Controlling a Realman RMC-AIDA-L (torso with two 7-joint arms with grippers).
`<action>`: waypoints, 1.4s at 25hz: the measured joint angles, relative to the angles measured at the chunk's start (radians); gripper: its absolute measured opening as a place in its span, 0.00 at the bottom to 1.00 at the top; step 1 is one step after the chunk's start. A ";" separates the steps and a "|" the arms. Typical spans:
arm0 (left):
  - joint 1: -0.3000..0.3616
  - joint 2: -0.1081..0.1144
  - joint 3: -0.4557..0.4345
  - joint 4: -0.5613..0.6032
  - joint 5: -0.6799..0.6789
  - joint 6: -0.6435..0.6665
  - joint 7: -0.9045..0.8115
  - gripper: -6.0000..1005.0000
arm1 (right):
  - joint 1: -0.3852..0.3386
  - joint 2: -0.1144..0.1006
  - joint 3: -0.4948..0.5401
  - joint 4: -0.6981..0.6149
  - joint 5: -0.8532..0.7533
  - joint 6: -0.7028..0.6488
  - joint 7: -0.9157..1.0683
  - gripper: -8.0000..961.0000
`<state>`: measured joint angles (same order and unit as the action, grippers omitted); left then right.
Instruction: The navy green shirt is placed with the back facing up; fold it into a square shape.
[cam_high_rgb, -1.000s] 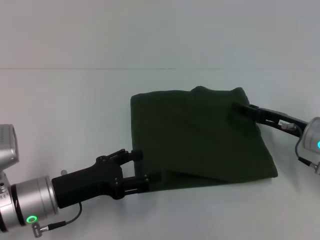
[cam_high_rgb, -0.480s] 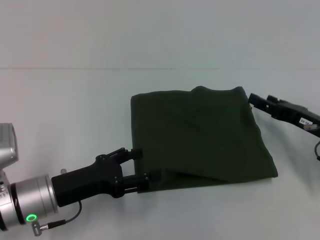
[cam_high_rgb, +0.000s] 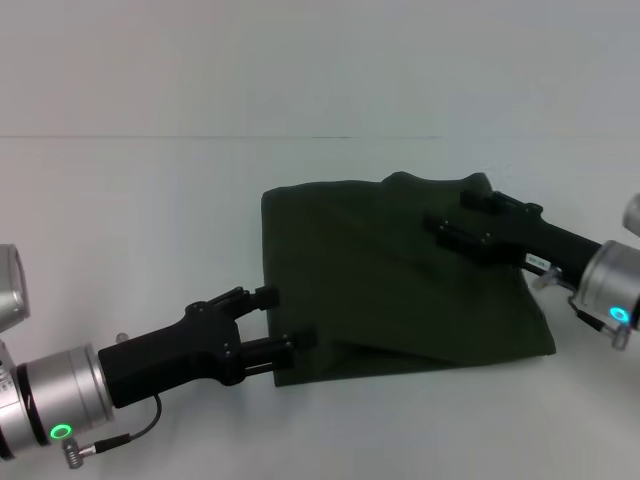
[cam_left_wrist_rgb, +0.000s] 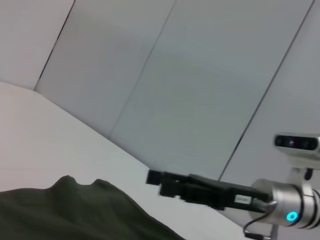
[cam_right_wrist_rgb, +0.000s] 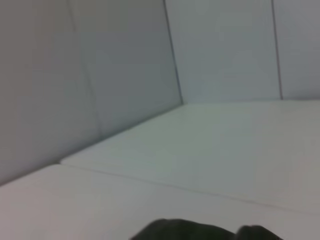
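The navy green shirt (cam_high_rgb: 400, 280) lies folded into a rough square in the middle of the white table, plain side up. My left gripper (cam_high_rgb: 283, 320) is open at the shirt's near left corner, its lower finger (cam_high_rgb: 300, 342) above the shirt's edge. My right gripper (cam_high_rgb: 450, 213) is open and reaches in from the right over the shirt's far right part. The shirt's edge shows low in the left wrist view (cam_left_wrist_rgb: 75, 210), with the right gripper (cam_left_wrist_rgb: 156, 178) farther off above it. A bit of the shirt (cam_right_wrist_rgb: 200, 231) shows in the right wrist view.
The white table (cam_high_rgb: 150, 220) spreads all around the shirt, with a pale wall behind it. The shirt's near right corner (cam_high_rgb: 545, 345) sticks out toward the right arm's wrist (cam_high_rgb: 605, 285).
My right gripper drew back off the shirt to the right, then came in over its far right part. My left gripper barely moved and is still at the near left corner.
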<state>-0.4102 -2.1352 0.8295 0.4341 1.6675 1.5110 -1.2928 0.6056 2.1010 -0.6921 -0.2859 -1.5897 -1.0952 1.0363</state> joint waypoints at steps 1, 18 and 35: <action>0.000 -0.001 -0.001 0.000 0.000 0.000 0.000 0.93 | 0.018 0.000 -0.001 0.014 0.003 0.037 -0.001 0.81; 0.002 -0.002 -0.004 0.000 0.000 0.000 -0.010 0.93 | 0.076 -0.003 0.001 0.069 0.005 0.373 0.054 0.81; 0.002 -0.002 -0.009 0.000 0.000 0.000 -0.010 0.93 | -0.031 -0.008 0.150 -0.013 0.005 0.157 0.060 0.81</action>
<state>-0.4080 -2.1368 0.8209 0.4341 1.6674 1.5110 -1.3023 0.5750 2.0934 -0.5417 -0.2989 -1.5846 -0.9386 1.0963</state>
